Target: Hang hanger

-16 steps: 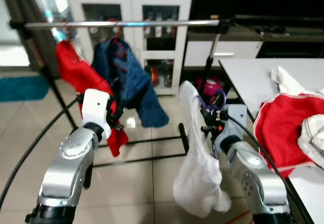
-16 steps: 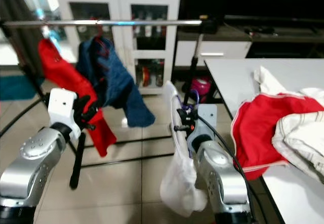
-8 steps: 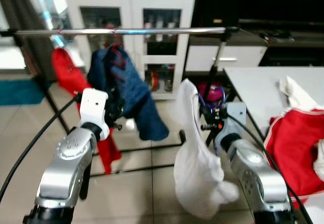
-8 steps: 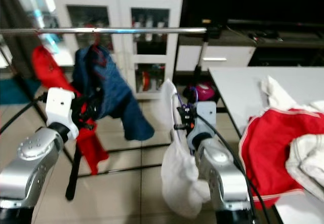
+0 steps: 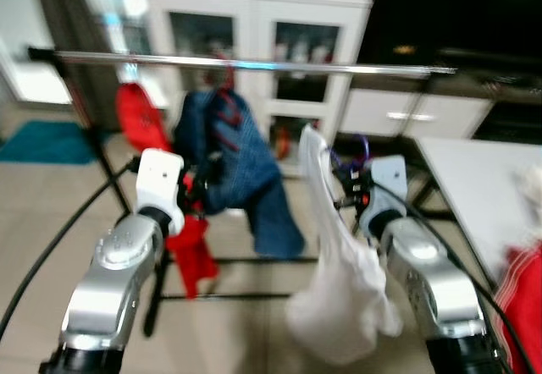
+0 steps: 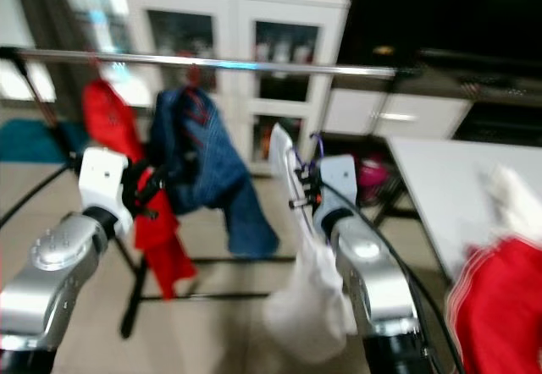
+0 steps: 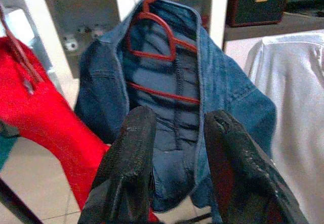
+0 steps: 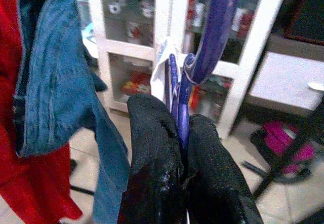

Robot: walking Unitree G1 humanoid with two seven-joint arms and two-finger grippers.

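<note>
My right gripper (image 8: 179,133) is shut on a purple hanger (image 8: 210,41) that carries a white garment (image 5: 339,281); it is held up in front of me, below the silver rail (image 5: 254,64) of a clothes rack. On that rail hang a blue denim jacket (image 7: 182,107) on a red hanger (image 7: 157,21) and a red garment (image 5: 140,120) to its left. My left gripper (image 7: 177,143) is open and empty, raised just short of the denim jacket.
A white glass-door cabinet (image 5: 262,27) stands behind the rack. The rack's black legs (image 5: 110,171) spread over the tiled floor. At the right a white table (image 6: 449,171) holds a red garment (image 6: 500,306).
The camera has turned left, so the rack sits more central and the table has slid toward the right edge. Both arms have moved a little, and the right gripper still holds the hanger.
</note>
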